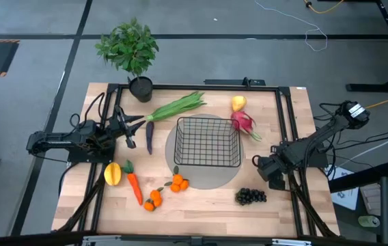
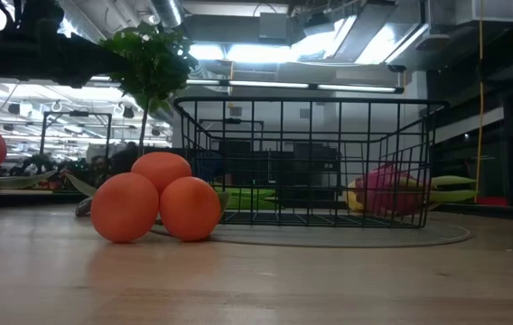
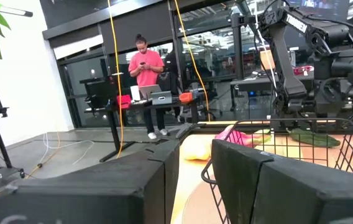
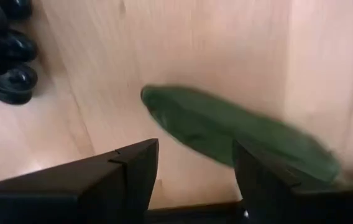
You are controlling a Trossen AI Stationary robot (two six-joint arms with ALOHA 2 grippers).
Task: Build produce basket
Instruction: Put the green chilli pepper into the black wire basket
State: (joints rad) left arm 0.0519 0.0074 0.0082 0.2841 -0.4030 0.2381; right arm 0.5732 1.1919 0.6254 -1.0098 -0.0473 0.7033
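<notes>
From above, the basket [image 1: 206, 142] sits mid-table on a grey round mat [image 1: 170, 147], its long axis across the table. The stalk bundle [image 1: 177, 106] lies just behind it, slanting from left-near to right-far. A purple eggplant [image 1: 149, 137] lies left of the basket, running near to far; the dragon fruit [image 1: 243, 123] and a yellow fruit [image 1: 238, 103] lie at its far right corner. Carrot [image 1: 133, 185], mango [image 1: 113, 173] and tangerines [image 1: 178, 182] lie at the near left, grapes [image 1: 251, 197] near right. A potted plant [image 1: 131, 51] stands at the far edge. The left gripper [image 1: 130, 128] hovers beside the eggplant, fingers parted and empty. The right gripper [image 1: 261, 166] hangs just right of the basket.

At table level, tangerines [image 2: 155, 206] partly block the basket [image 2: 306, 162].

Left wrist: the fingers [image 3: 257, 180] stand apart, the basket [image 3: 301, 146] just ahead; a person [image 3: 146, 84] stands in the room.

Right wrist: the parted fingers [image 4: 123, 174] hold nothing; a green cucumber [image 4: 226, 134] lies below, with grapes [image 4: 5, 53] nearby.
</notes>
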